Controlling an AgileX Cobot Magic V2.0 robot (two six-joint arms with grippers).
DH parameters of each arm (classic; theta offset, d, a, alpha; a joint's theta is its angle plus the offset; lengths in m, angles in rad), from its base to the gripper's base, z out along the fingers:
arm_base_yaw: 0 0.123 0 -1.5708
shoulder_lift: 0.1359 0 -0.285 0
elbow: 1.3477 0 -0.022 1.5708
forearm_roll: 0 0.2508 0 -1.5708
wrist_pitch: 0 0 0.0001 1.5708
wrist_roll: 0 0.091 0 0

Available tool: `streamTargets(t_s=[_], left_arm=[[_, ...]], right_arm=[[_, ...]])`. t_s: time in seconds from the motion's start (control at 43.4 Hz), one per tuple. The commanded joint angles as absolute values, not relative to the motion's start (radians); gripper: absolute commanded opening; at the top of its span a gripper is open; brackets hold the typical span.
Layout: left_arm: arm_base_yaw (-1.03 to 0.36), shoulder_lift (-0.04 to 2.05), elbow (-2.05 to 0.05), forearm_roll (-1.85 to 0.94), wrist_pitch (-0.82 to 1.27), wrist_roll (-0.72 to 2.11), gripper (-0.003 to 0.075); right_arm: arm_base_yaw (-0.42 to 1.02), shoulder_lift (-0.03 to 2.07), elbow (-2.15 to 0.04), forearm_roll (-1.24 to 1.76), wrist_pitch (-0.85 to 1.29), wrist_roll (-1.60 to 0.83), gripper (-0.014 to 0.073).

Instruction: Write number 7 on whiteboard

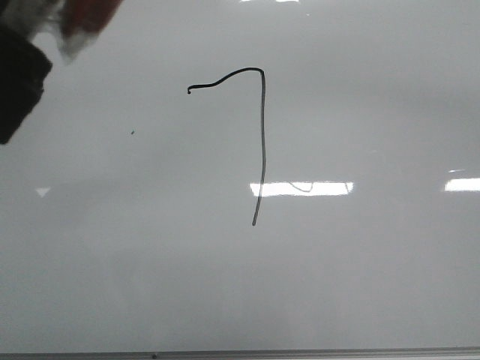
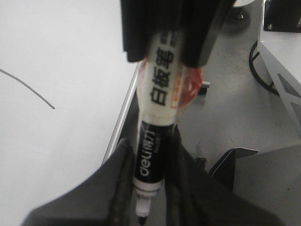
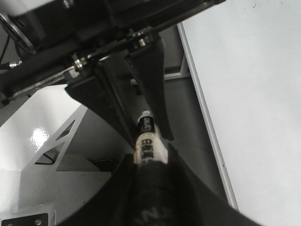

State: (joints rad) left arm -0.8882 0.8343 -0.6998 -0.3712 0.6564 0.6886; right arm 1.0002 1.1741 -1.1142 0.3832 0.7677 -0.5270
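Left hand (image 2: 153,197) gripping one marker (image 2: 157,117), one number 7 (image 1: 251,127)

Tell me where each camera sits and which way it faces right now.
Front: looks forward over the whiteboard and the number 7; left arm blurred upper-left.
Left wrist: on the left arm, looking past the left hand at the marker.
Right wrist: on the right arm, looking past the right hand at the marker.
Shared: both wrist views show the marker; front and left wrist show the number 7.
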Motion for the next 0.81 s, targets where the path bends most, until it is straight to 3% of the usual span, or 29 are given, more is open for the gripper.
streamTargets(t_s=[0.0,0.369,0.599,0.783], left_arm=[[-0.893,0.83,-0.732,-0.401,0.599,0.68,0.0039],[-0.893,0.833,-0.73,-0.401,0.601,0.666,0.0039],[-0.795,0.858,-0.717,-0.315,0.608,0.464,0.0039],[-0.549,0.89,-0.717,-0.199,0.605,0.326,0.0039]], right_arm=[[0.999,1.171,-1.152,0.396,0.733,-0.54,-0.0004],[0.994,1.169,-1.152,0.392,0.699,-0.539,0.0486],[0.884,1.053,-1.135,0.309,0.672,-0.423,0.0496],[0.695,0.881,-1.009,0.231,0.661,-0.296,0.0496]])
